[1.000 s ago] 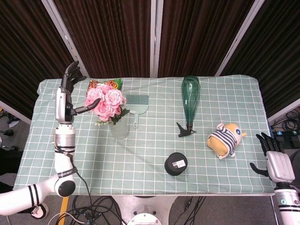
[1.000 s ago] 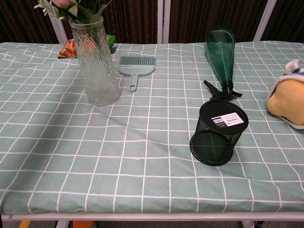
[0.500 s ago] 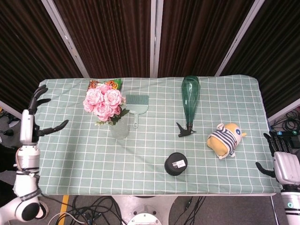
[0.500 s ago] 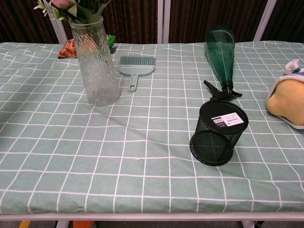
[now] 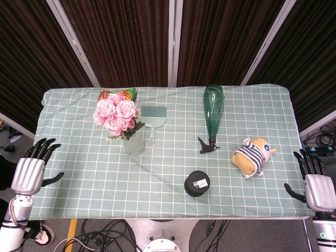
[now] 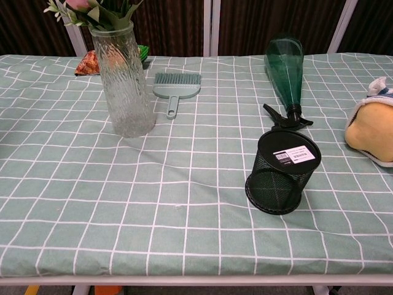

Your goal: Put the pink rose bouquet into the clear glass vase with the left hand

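Observation:
The pink rose bouquet (image 5: 116,116) stands upright in the clear glass vase (image 5: 134,144) on the left half of the table. In the chest view the ribbed vase (image 6: 124,80) is at the upper left, with only leaves and part of a pink bloom of the bouquet (image 6: 98,12) showing at the top edge. My left hand (image 5: 29,173) hangs off the table's left edge, fingers spread, holding nothing. My right hand (image 5: 316,189) sits off the right front corner, fingers apart and empty. Neither hand shows in the chest view.
A small grey dustpan brush (image 5: 153,116) lies right of the vase. A green spray bottle (image 5: 212,115) lies on its side. A black mesh cup (image 5: 197,184) stands near the front. A plush toy (image 5: 252,156) lies at the right. A snack packet (image 5: 116,94) lies behind the bouquet.
My left hand has drawn away from the bouquet, moving left and down off the table's left edge. The bouquet stays in the vase. The right hand barely shifted.

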{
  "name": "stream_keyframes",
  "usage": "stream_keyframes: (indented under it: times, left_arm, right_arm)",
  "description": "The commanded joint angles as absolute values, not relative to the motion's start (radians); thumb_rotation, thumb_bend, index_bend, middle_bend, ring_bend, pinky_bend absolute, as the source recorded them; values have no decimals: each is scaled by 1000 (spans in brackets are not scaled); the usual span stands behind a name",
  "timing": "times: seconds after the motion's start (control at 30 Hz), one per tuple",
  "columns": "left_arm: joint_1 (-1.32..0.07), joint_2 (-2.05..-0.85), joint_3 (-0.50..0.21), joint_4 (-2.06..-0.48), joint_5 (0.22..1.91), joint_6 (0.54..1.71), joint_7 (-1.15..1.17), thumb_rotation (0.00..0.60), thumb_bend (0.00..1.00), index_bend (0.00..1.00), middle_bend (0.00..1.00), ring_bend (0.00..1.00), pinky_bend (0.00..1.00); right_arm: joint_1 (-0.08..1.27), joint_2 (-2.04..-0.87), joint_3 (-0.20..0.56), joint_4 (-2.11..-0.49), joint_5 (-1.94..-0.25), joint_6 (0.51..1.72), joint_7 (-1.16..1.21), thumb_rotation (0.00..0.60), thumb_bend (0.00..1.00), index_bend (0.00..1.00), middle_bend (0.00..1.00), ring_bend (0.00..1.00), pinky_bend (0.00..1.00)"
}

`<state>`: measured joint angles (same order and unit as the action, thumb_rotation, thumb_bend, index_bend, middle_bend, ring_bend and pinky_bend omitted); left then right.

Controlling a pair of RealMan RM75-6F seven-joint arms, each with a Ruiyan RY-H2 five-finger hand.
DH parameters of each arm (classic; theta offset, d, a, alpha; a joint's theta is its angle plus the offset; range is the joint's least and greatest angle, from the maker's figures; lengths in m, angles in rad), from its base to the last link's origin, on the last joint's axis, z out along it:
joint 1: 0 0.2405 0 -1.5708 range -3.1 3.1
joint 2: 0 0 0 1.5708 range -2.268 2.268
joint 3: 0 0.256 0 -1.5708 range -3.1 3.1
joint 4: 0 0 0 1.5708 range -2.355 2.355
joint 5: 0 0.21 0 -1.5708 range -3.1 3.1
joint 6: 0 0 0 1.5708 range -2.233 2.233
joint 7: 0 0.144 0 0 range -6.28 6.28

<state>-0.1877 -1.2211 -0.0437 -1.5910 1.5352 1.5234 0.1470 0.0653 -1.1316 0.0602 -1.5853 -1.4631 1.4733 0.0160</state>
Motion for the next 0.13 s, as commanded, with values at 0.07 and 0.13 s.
stream_keyframes:
  times: [0.07, 0.13]
  left_arm:
    - [-152, -1202, 27, -1584, 1561, 1489, 242, 600, 109, 170, 121, 71, 200]
    - [-144, -1207, 28, -1576, 1552, 1489, 249, 600, 109, 166, 121, 71, 189]
  right_arm:
    - [63, -1149, 50, -1581, -1466, 1464, -8, 600, 156, 0, 0, 0, 0]
    - [63, -1151, 48, -1578, -1465, 1460, -11, 600, 157, 0, 0, 0, 0]
